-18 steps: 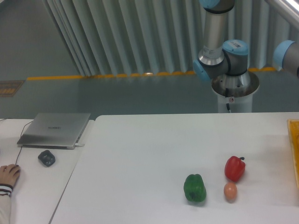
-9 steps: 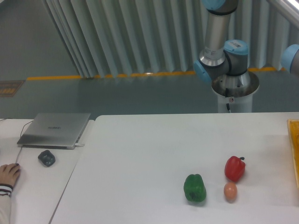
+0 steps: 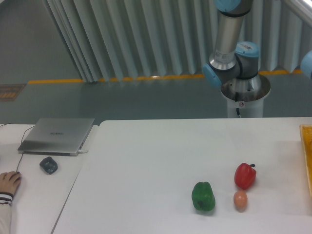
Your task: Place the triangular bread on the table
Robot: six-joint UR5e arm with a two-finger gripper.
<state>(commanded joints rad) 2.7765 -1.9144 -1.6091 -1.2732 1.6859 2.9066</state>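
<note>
The gripper was out of the frame; only the arm's (image 3: 229, 53) base, shoulder and a blue joint at the right edge showed, so whether its fingers were apart or together could not be told. The bread was nowhere visible either. At the far right edge of the table (image 3: 146, 161) a thin strip of a yellow-orange tray (image 3: 307, 156) was cut off by the frame, and what it held could not be made out.

On the table's near right part stood a green pepper (image 3: 203, 196), a red pepper (image 3: 244, 176) further right and a little farther back, and a small tan egg-like ball (image 3: 240, 200) just near of the red pepper, between the two peppers but closer to the red one. The three were apart from one another.

To the left, a separate white desk (image 3: 34, 195) carried a closed grey laptop (image 3: 57, 135) with a cable at its near right corner, a small dark object (image 3: 48, 165) near of it, and a person's hand (image 3: 9, 183) at the left edge, its sleeve cut off by the frame. Behind the table were a grey floor with a yellow line and a ribbed curtain.
</note>
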